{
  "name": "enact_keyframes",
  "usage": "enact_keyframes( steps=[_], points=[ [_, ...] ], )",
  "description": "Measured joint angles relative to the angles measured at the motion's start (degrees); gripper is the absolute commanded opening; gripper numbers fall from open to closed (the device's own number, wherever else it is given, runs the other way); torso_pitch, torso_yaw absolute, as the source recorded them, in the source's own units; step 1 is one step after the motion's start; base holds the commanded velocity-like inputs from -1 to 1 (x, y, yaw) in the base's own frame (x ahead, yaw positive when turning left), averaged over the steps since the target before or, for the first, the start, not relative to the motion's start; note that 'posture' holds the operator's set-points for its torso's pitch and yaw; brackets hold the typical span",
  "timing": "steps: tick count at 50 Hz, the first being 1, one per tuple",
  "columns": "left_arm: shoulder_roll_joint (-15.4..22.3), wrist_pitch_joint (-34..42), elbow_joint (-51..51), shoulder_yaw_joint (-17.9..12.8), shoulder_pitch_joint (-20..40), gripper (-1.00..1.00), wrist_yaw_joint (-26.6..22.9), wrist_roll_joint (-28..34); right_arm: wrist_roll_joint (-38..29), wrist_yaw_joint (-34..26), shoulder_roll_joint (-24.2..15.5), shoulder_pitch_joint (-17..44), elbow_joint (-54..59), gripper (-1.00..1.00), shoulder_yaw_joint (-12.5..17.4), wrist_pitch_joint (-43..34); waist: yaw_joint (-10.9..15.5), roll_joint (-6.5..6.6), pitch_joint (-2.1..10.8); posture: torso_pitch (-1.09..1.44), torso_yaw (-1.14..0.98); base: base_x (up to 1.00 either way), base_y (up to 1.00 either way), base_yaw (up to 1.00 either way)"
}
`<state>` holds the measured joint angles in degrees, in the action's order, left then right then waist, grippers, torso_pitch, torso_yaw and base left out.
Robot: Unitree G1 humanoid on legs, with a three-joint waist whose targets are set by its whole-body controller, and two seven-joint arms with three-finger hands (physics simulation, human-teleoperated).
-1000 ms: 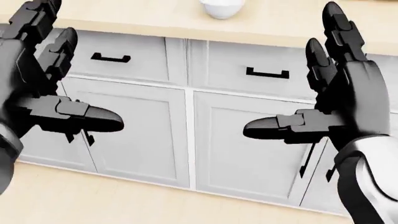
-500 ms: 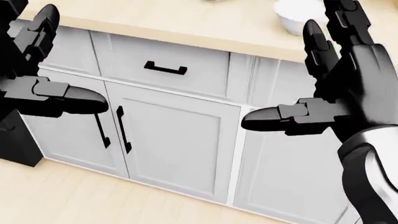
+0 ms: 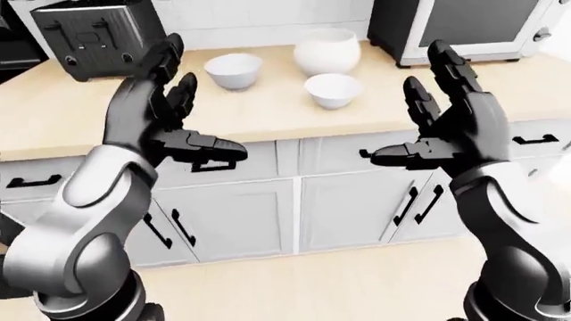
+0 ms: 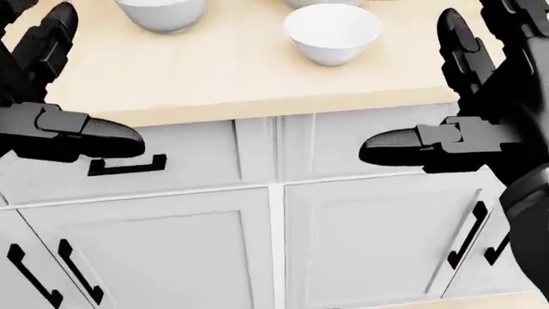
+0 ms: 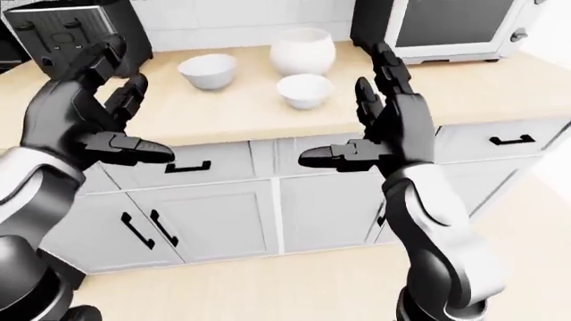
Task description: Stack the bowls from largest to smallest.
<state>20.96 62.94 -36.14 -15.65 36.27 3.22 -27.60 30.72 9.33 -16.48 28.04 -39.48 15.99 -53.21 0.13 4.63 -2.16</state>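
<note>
So the whole head view has swung in the last second. A second ago you only had cabinet doors and a sliver of one bowl at the top edge; half a second ago the cabinets slid sideways, and now the counter (image 3: 268, 114) sits square ahead with bowls in sight. That's the camera turning with your body, not the bowls moving.

All three bowls sit apart on the counter, nothing stacked yet. In the left-eye view the big bowl (image 3: 327, 51) is up top near the microwave (image 3: 468, 27), the mid bowl (image 3: 233, 70) is to its left, and the small bowl (image 3: 333, 90) sits nearest the counter edge, below the big one. The mid and small ones look close in size from here, so I'd hedge on which is which until you're nearer. There's a toaster (image 3: 96, 33) off to the top left.

Your left hand (image 3: 165, 120) is wide open, fingers up and thumb pointing inward, holding nothing. Your right hand (image 3: 446, 124) is the same, spread and empty. Both hover short of the counter edge, over the drawers (image 4: 257, 154), well clear of every bowl.

What that means: you're lined up now, but no grab has started. My guess is the next step is closing in and taking the mid bowl into the big one.
</note>
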Motion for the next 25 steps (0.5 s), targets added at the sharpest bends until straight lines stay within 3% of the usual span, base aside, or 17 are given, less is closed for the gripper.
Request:
enact_keyframes(
  steps=[3,4,7,9,16,18,20,22,24,25],
  points=[
    [-0.6,0.1,-0.5,1.7,0.6,1.0,0.0,-0.4,1.1,1.4,-1.7,1.2,-0.7,1.0,1.9,0.2,-0.7,-1.0,0.76,0.0,0.0,0.05,-0.15,0.0],
    [-0.6,0.3,-0.7,1.8,0.8,1.0,-0.1,-0.6,1.3,1.8,-2.1,1.7,-1.0,1.0,1.9,0.6,-0.6,-1.96,0.97,0.0,0.0,0.21,0.0,0.0],
    [-0.3,1.1,-1.1,1.0,1.0,1.0,0.1,-0.9,1.9,1.8,-2.3,1.8,-1.5,1.0,0.3,1.5,0.8,-5.42,-0.52,0.0,0.0,0.53,-0.04,0.0],
    [-0.1,1.2,-1.5,0.3,1.3,1.0,0.4,-0.7,2.6,1.5,-2.3,1.9,-1.4,1.0,-0.5,1.2,1.5,-6.72,-1.05,0.0,0.0,0.64,-0.2,0.0],
    [-0.1,1.5,-2.6,0.4,1.9,1.0,1.1,-1.0,3.6,1.4,-3.3,2.5,-1.2,1.0,0.6,1.1,2.7,-5.98,0.57,0.0,0.0,0.7,-0.36,0.0],
    [-0.2,1.2,-2.7,0.6,1.8,1.0,1.0,-1.1,3.8,0.9,-3.7,2.4,-1.0,1.0,0.8,1.6,3.2,-6.65,0.54,0.0,0.0,0.73,-0.36,0.0],
    [-0.1,1.2,-2.4,0.7,2.4,1.0,1.0,-1.0,4.2,0.9,-4.3,2.7,-1.2,1.0,1.4,1.3,2.8,-8.74,0.53,0.0,0.0,0.73,-0.32,0.0],
    [-0.9,1.7,-2.4,1.4,1.7,1.0,1.1,-1.3,4.2,0.9,-4.5,1.6,-0.6,1.0,1.7,1.3,2.1,-8.69,-0.76,0.0,0.0,0.7,-0.08,0.0],
    [-1.0,2.4,-2.1,1.9,1.3,1.0,0.8,-1.8,3.7,0.9,-4.6,1.2,-0.4,1.0,1.8,1.5,1.9,-9.98,-0.4,0.0,0.0,0.35,0.0,0.0],
    [-0.9,2.3,-2.0,1.9,1.4,1.0,0.7,-1.9,3.7,0.8,-4.7,1.7,-0.5,1.0,1.8,1.8,1.8,-9.99,-0.2,0.0,0.0,0.29,0.0,0.0]
  ],
)
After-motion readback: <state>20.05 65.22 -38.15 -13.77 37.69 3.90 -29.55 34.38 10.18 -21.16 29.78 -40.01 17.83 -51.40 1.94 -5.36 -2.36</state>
